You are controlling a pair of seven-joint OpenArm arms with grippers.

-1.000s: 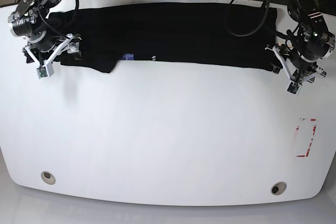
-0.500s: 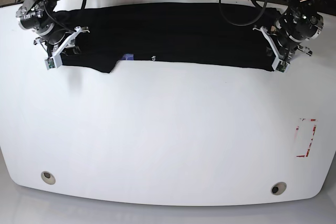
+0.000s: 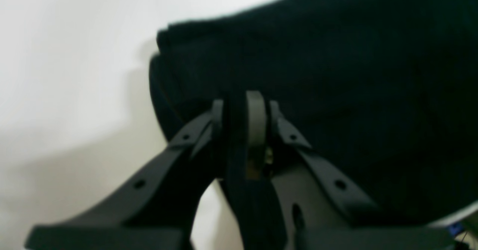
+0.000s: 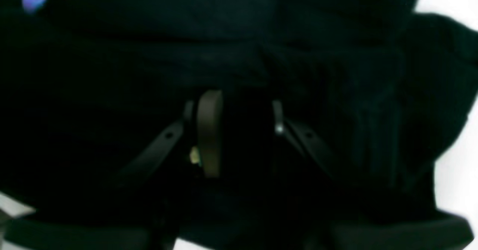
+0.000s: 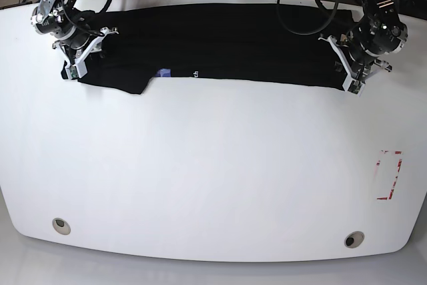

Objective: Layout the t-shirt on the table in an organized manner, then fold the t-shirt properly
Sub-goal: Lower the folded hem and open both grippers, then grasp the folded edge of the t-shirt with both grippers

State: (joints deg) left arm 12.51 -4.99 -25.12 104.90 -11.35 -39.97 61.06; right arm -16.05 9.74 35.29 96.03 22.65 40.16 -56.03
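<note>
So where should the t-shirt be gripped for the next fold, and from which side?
At its two short ends, from above and outside. The t-shirt lies as a long flat band across the far side of the table, so pinching both ends keeps it taut. The left gripper and right gripper already have their jaws closed on fabric there.
</note>
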